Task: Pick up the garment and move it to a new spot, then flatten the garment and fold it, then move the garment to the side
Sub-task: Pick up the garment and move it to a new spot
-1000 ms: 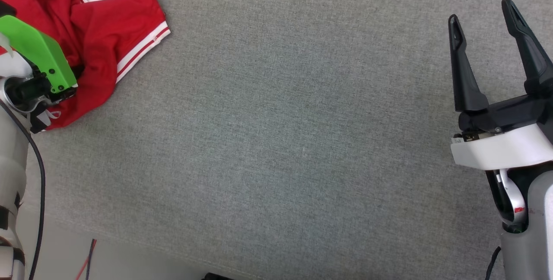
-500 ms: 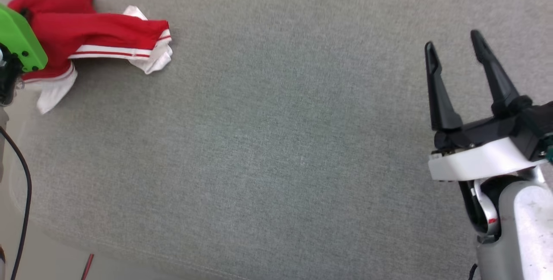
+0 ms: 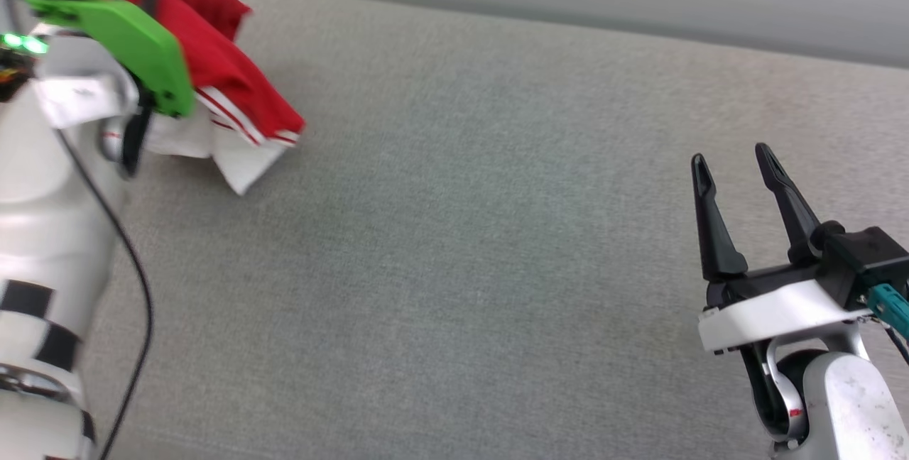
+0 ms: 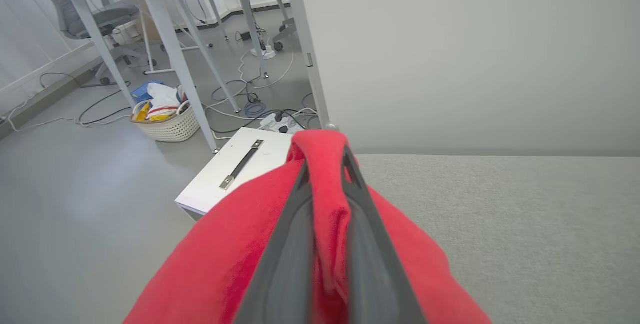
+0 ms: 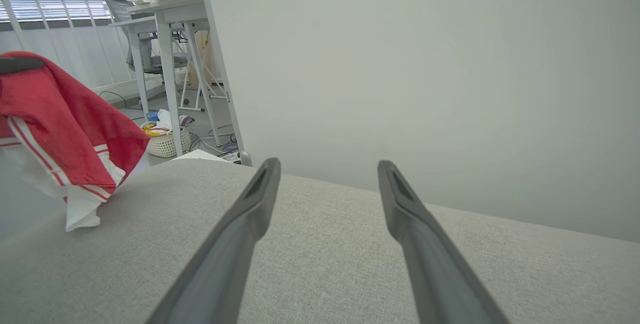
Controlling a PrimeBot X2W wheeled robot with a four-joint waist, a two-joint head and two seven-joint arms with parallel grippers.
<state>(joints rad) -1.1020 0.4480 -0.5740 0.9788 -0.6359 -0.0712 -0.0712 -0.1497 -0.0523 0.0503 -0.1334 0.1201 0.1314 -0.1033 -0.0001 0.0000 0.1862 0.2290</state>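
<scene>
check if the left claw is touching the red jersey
Touching. The left wrist view shows the left claw shut on the jersey, with red cloth pinched between its jaws and draped over both.

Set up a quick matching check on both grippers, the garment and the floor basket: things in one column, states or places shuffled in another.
Things:
1 left gripper
2 right gripper
3 garment
4 basket

States or places:
a open, holding nothing
b on the floor beside a table leg
c shut, gripping cloth
d hanging, red with white-striped trim

Pairs: 1-c, 2-a, 3-d, 4-b
</scene>
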